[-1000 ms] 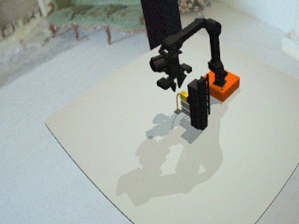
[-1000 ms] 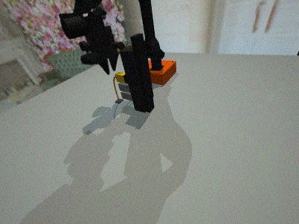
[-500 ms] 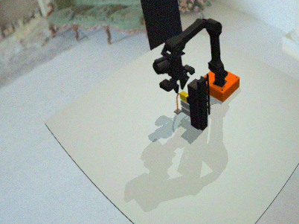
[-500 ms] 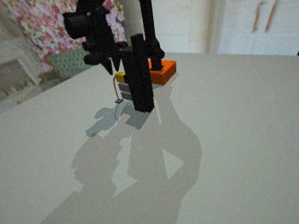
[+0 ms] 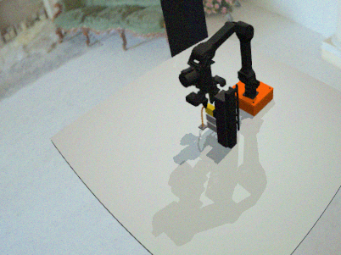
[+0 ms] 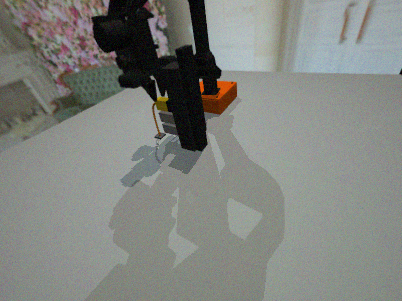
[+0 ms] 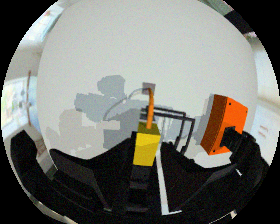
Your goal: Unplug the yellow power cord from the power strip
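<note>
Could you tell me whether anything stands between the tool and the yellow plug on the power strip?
Nothing visible does. The tool is open, and the yellow plug sits directly ahead between its fingers in the wrist view, beside the upright black power strip.

table (image 5: 127, 160): carried strip, arm base, cord end.
power strip (image 5: 226, 118): stood upright on table, just in front of arm base in top view.
arm base (image 5: 254, 97): sat behind strip, toward table's far right edge.
plug (image 5: 209, 108): was in strip's left face (top view), off the table.
cord (image 6: 155, 121): hung down from plug; its end lay on table left of strip's foot.
gripper (image 5: 204, 96): was above & left of strip, directly over plug; in wrist view plug sat between the fingers, cord beyond it.
sofa (image 5: 106, 13): stood on floor behind table, far left.
</note>
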You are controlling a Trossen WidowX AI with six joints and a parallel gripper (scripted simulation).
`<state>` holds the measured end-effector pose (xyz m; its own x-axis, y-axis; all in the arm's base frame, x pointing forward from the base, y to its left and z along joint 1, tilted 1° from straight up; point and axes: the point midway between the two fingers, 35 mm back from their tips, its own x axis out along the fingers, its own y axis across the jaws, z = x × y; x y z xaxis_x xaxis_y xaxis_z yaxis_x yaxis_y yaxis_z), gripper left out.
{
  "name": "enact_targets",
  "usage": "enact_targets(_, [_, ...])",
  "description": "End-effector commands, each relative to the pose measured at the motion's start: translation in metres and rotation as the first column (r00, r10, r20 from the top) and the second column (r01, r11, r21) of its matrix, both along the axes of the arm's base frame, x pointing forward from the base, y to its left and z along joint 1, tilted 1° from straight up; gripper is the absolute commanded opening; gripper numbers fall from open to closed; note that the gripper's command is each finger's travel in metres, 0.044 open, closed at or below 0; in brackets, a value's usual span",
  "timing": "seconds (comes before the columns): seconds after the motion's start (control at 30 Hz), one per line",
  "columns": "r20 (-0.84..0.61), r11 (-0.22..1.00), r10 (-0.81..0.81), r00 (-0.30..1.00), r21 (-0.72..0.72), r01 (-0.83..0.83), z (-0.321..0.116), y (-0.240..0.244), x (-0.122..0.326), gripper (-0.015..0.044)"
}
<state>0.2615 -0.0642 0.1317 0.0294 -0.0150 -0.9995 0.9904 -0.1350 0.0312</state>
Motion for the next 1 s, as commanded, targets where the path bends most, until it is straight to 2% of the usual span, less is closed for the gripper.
enact_targets(0.0, [-0.003,1.000,-0.006,1.000,-0.002,0.006,-0.003,0.001,-0.001,0.0160])
enact_targets(0.27, [-0.003,1.000,-0.006,1.000,-0.002,0.006,-0.012,0.001,0.000,0.0160])
enact_targets(0.4, [0.001,1.000,0.000,1.000,0.000,0.000,-0.009,0.001,0.000,0.0055])
enact_targets(0.67, [0.001,1.000,0.000,1.000,0.000,0.000,-0.009,0.001,0.000,0.0002])
enact_targets(0.97, [0.000,1.000,-0.001,1.000,-0.001,0.001,-0.009,-0.009,0.000,0.0000])
